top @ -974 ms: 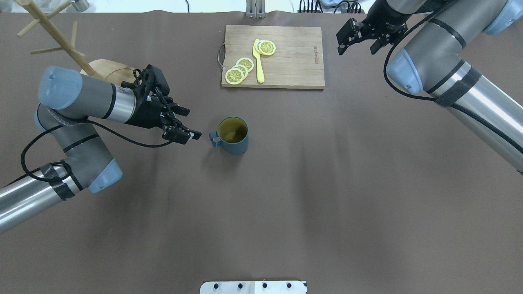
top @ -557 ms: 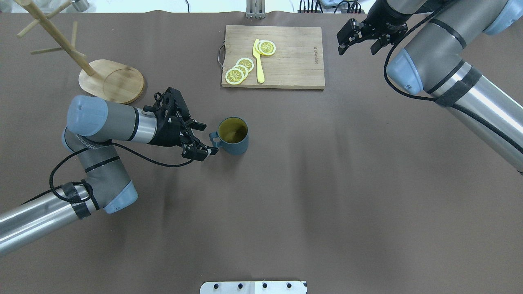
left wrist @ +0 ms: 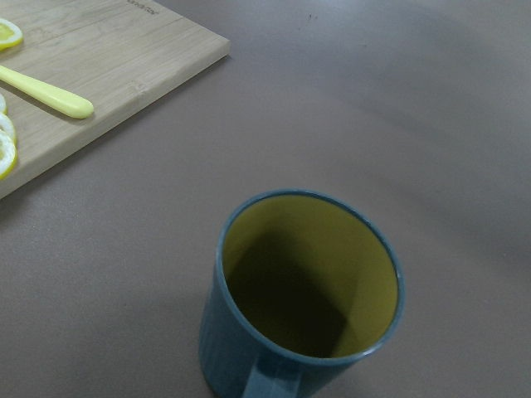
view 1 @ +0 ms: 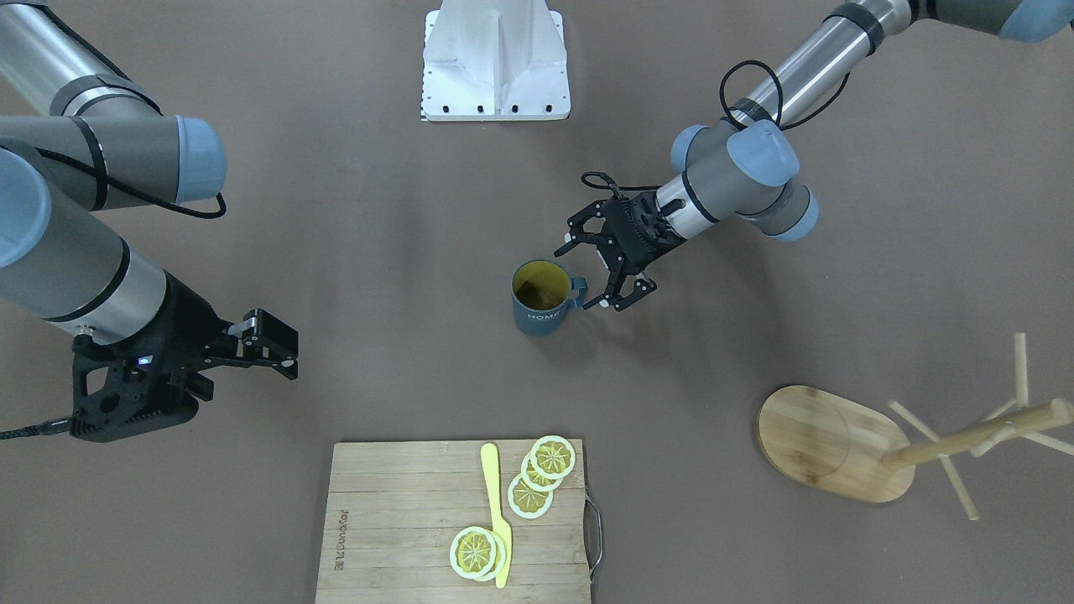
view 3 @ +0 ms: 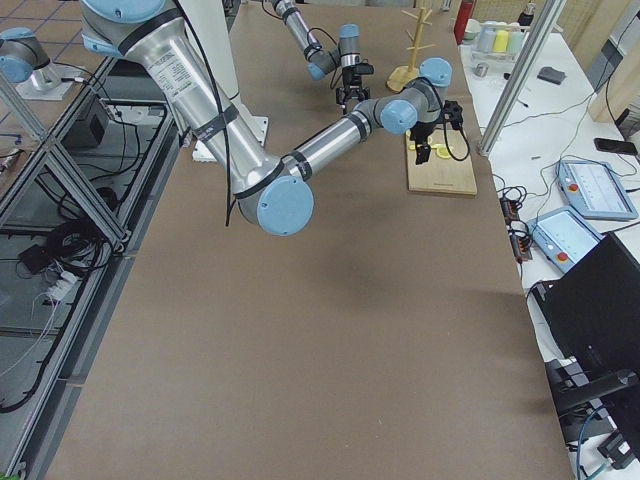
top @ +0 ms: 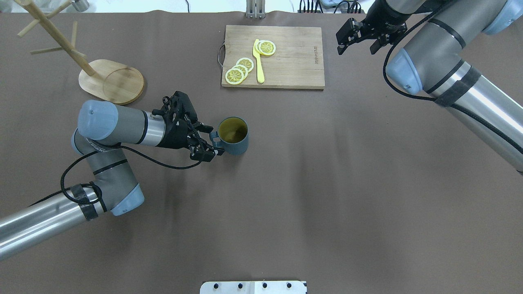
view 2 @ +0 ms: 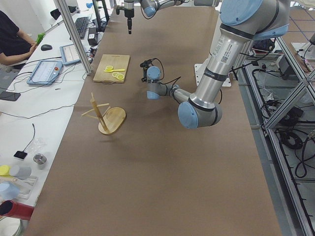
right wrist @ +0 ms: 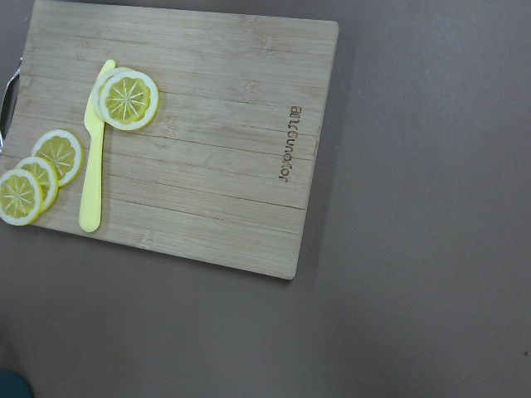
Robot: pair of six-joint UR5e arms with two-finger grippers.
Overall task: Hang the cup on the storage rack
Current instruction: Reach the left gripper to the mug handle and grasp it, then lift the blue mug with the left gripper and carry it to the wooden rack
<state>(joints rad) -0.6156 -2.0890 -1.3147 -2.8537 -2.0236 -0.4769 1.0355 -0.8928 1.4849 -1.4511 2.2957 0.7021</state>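
The dark blue cup (top: 233,136) stands upright on the table, yellow inside, with its handle (top: 214,140) pointing at my left arm. It also shows in the front view (view 1: 541,302) and fills the left wrist view (left wrist: 307,298). My left gripper (top: 212,141) is open, with one finger on each side of the handle. The wooden storage rack (top: 112,81) stands at the far left, and shows in the front view (view 1: 831,445). My right gripper (top: 356,48) is open and empty, high at the far right.
A bamboo cutting board (top: 273,57) with lemon slices (top: 241,69) and a yellow knife (top: 258,61) lies beyond the cup. The white robot base (top: 253,287) is at the near edge.
My left gripper has moved right and toward the near edge, from beside the rack's base to the cup's handle, and now straddles it. The cup and right arm have not moved.
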